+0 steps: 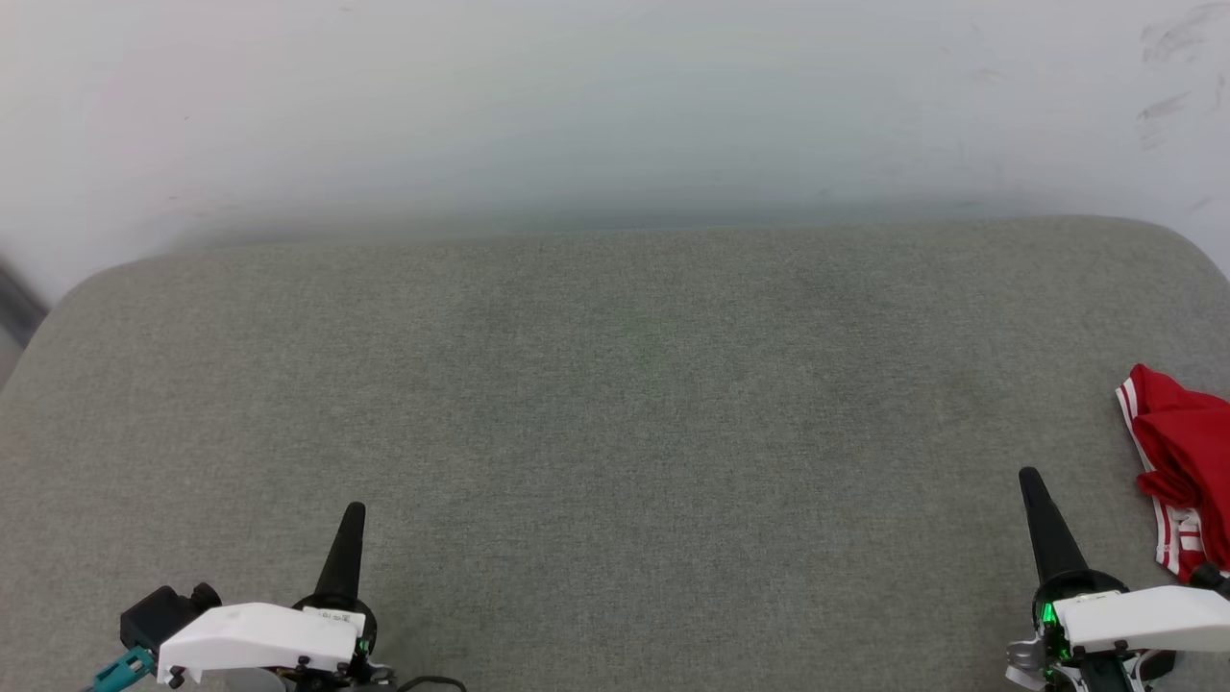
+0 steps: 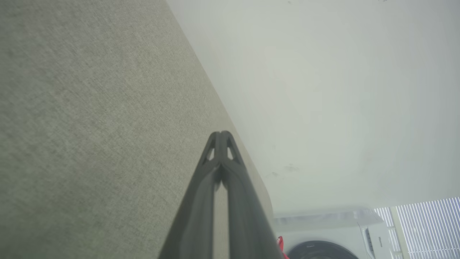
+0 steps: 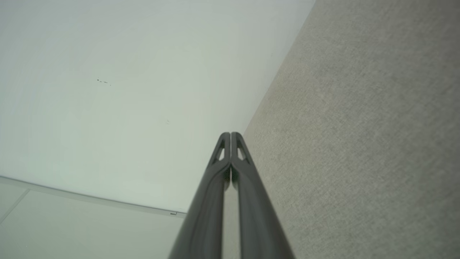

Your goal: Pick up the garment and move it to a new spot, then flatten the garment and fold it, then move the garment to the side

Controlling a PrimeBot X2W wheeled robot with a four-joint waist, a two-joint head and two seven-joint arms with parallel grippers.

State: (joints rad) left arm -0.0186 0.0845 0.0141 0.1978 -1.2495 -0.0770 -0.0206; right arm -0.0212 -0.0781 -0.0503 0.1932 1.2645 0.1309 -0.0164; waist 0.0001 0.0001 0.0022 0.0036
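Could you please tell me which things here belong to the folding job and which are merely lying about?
Job in hand:
garment, crumpled at the cushion's right edge
left gripper, shut, empty
right gripper, shut, empty

Just there:
grey cushion
wall
washing machine
window blind

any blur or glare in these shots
Head view: flat, even light, no glare; garment crisp, far edge of the cushion hazy against the wall. Left wrist view: cushion weave smeared at lower left. Right wrist view: right gripper sharp at tips, soft at base.
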